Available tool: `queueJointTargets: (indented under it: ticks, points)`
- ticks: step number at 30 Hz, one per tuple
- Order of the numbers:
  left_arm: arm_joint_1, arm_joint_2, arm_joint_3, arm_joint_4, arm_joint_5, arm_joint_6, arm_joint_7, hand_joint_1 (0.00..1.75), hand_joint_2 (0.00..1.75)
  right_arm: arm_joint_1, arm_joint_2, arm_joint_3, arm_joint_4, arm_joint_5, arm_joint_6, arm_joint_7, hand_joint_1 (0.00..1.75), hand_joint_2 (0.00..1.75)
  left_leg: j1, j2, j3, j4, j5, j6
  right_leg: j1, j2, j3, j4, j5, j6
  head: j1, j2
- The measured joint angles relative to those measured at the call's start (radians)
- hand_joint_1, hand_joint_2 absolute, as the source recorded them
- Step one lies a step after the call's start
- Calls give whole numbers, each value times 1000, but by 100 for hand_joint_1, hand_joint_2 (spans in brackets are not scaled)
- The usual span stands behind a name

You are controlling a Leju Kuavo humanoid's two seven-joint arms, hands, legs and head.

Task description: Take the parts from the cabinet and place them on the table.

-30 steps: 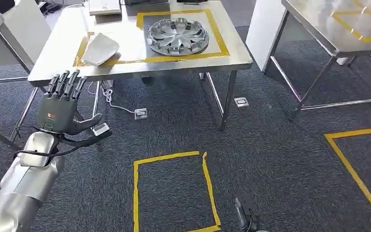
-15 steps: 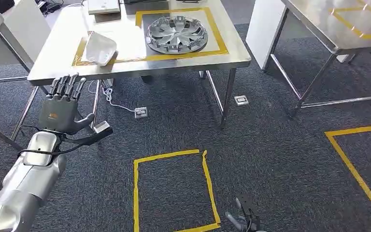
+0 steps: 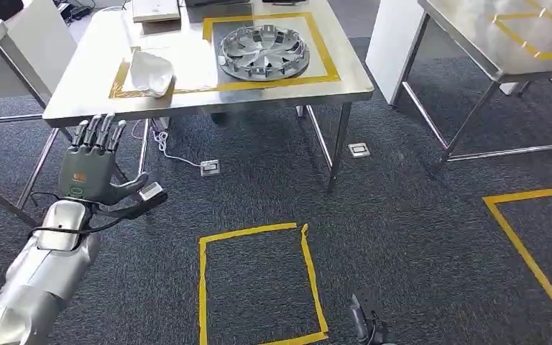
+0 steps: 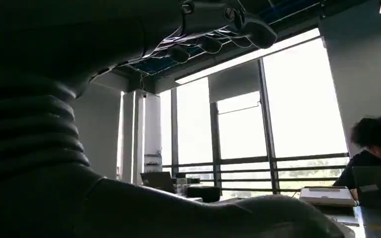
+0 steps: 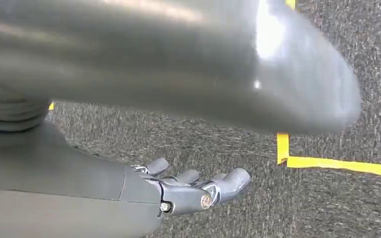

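left hand [image 3: 88, 171] fingers spread, empty | right hand [image 5: 198, 191] fingers loose, empty, blurred

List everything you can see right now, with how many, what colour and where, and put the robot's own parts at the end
Wheel cover: one, silver, inside the yellow taped square on the near table.
Curved part: one, pale grey, on the near table, left of the wheel cover.
Near table: one, steel, straight ahead.
Second table: one, steel, to the right, yellow tape on top.
Floor squares: two, yellow tape, on the dark carpet.
Floor sockets: two, silver, under the near table.
Person: one, dark top, seated by the windows.
Left hand: one, dark grey, raised, fingers straight, holding nothing.
Right hand: one, grey, hanging above the carpet, holding nothing.
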Motion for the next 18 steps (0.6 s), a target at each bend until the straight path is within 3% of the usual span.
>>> queueJointTargets:
  ticks: [2, 3, 6, 10, 14, 15, 18]
  points:
    - [8, 0, 0, 3, 0, 8, -1, 0, 0, 1, 0, 0, 0, 0, 0, 1, 0, 0, 0, 0, 0, 0, 0, 0, 0, 0, 0, 0, 0, 0, 0, 0]
    - [10, 0, 0, 3, 1, 8, -5, 0, 175, 1, 0, 0, 0, 0, -1, 3, 0, 0, 0, 0, 0, 0, 0, 0, 0, 0, 0, 0, 0, 0, 0, 0]
    - [11, 0, 0, 3, 3, 4, -18, 0, 175, 1, 0, 0, 0, 0, 0, 3, 0, 0, 0, 0, -1, 0, 1, 1, 0, 0, -1, 0, 1, 1, 0, 0]
    - [15, 1, 1, 6, 11, -63, -94, 0, 175, 0, 0, 0, 0, -1, 11, 3, 0, 0, 0, 0, -3, 0, 1, 2, 0, 0, -1, 0, 2, 1, 0, 0]
    - [22, 3, 2, 7, 20, -74, -114, 0, 175, -1, 0, 0, 0, -2, 16, 3, 0, 0, 0, 0, -3, 0, 2, 2, 0, 0, -1, 0, 2, 2, 0, 0]
    - [22, 3, 2, 8, 21, -77, -114, 0, 175, -1, 0, 0, 0, -2, 16, 3, 0, 175, 0, 0, -3, 0, 2, 2, 0, 0, -1, 0, 2, 2, 0, 0]
    - [23, 3, 3, 8, 29, -76, -102, 0, 175, -1, 0, 0, 0, -5, 13, 2, 0, 175, 0, 0, -3, 0, 2, 2, 0, 0, -3, 0, 2, 2, 0, 0]
